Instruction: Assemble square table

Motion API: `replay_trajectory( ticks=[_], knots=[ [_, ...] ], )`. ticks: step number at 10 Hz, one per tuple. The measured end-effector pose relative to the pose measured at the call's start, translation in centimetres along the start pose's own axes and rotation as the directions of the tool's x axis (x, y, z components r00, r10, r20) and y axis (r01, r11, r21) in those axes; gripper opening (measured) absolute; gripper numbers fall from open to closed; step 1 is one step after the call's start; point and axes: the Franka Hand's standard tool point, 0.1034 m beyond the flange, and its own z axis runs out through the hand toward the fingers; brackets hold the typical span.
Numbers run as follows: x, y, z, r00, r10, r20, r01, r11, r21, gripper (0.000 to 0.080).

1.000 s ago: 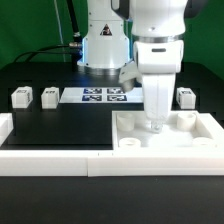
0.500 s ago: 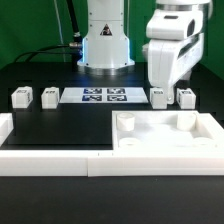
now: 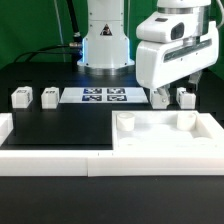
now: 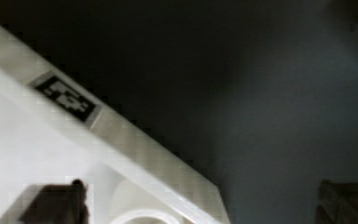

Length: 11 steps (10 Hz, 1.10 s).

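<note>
Evidently the step in hand is fetching a leg. The gripper [image 3: 166, 90] hangs just behind the back edge of the slab [image 3: 160, 134], close over the inner leg [image 3: 159, 98] at the exterior view's right, which it partly hides. In the wrist view the fingertips [image 4: 51, 205] sit spread wide, with only the slab's tagged rim and dark table between them. So the hand is released and empty.

The slab lies flat with its sockets up, tucked against the border wall [image 3: 50, 160]. The outer leg [image 3: 185, 96] stands near the inner one. The other two legs [image 3: 20, 97] wait well apart at the exterior view's left, beyond the marker board [image 3: 105, 95].

To do this well, I would keep the wrist level, because a tilted descent risks a finger landing on the slab's rim or tipping the leg. Then centre the jaws around one leg only. The neighbour is close enough that a wide finger could nudge it.

Close on the leg's flat sides and lift straight up. After that, carry it toward a corner socket [image 3: 183, 121] — keeping the leg upright so it enters cleanly.
</note>
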Motion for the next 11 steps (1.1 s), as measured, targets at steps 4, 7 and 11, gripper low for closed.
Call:
replay_trajectory(
  ticks=[4, 7, 11],
  knots=[
    [0.5, -4.1, 0.3, 0.927, 0.375, 0.021, -0.375, 0.927, 0.002, 0.0648],
    [0.6, -4.6, 0.7, 0.914, 0.405, 0.020, -0.405, 0.914, 0.005, 0.0648],
    [-2.1, -6.7, 1.4, 0.846, 0.454, 0.279, -0.467, 0.884, -0.024, 0.0648]
  ],
)
